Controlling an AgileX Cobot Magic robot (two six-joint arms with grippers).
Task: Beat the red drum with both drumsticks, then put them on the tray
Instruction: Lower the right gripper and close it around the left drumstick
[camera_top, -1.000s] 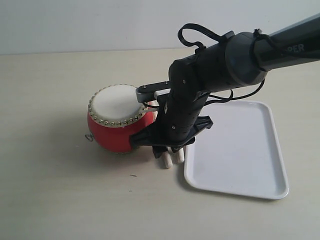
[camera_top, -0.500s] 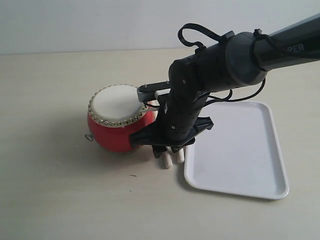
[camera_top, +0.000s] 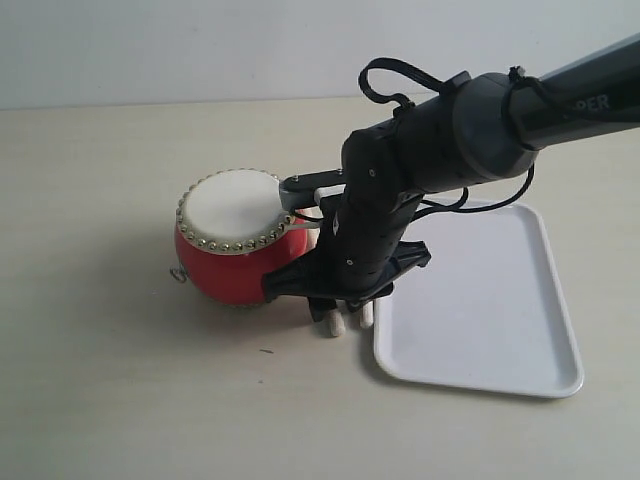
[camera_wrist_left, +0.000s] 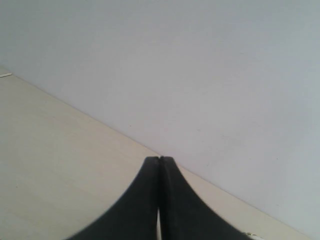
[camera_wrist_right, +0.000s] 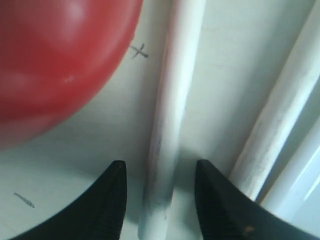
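The red drum (camera_top: 235, 245) with its cream top stands left of centre on the table; its red side fills a corner of the right wrist view (camera_wrist_right: 55, 60). Two pale drumsticks lie between the drum and the white tray (camera_top: 490, 300), only their ends (camera_top: 335, 325) showing under the arm. In the right wrist view my right gripper (camera_wrist_right: 160, 167) is open, low over the table, its jaws either side of one drumstick (camera_wrist_right: 167, 125), apart from it. The other drumstick (camera_wrist_right: 280, 120) lies just outside one jaw. My left gripper (camera_wrist_left: 159, 159) is shut and empty, pointing at the wall.
The right arm (camera_top: 450, 130) reaches in from the upper right and hides the gap between drum and tray. The tray's rim (camera_wrist_right: 300, 195) lies right beside the second drumstick. Bare tabletop (camera_top: 120, 390) spreads to the left and front.
The right arm has shifted slightly toward the tray and lower over the drumsticks. The tray has slid a few pixels to the right. The drum has stayed put.
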